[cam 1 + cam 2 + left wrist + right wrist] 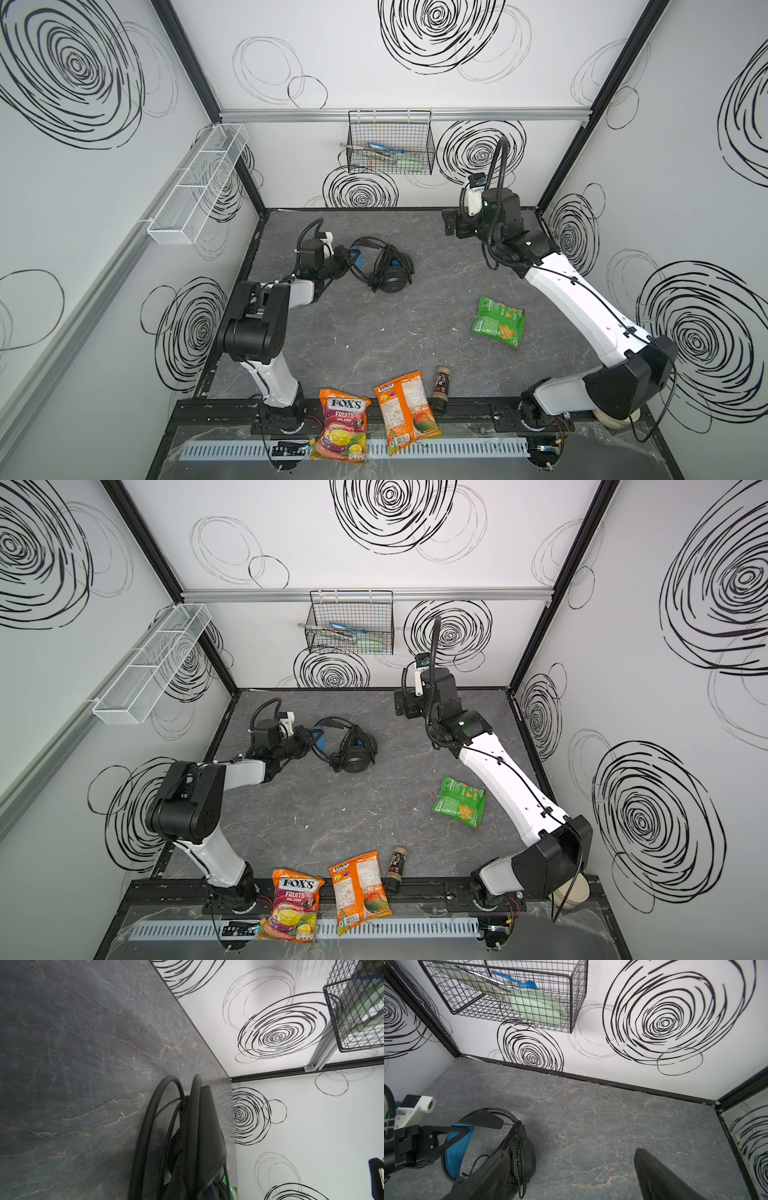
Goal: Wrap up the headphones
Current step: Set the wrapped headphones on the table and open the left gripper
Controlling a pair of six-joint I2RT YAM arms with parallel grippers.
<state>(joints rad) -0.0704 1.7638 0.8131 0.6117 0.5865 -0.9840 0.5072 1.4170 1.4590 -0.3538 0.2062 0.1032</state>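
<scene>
We are looking at the headphones (380, 266) lying on the desk (415, 328), toward the back left. Our left gripper (348, 255) is pinching them at the blue band (357, 257). The cable (384, 259) is looping over the round cup (395, 279). Our right gripper (451, 224) is hanging above the desk at the back right, well apart from them, its fingers (664, 1178) spreading wide.

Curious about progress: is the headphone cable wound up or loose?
Mostly wound: cable loops bunch together on the headphones; a short bit trails loose.
</scene>
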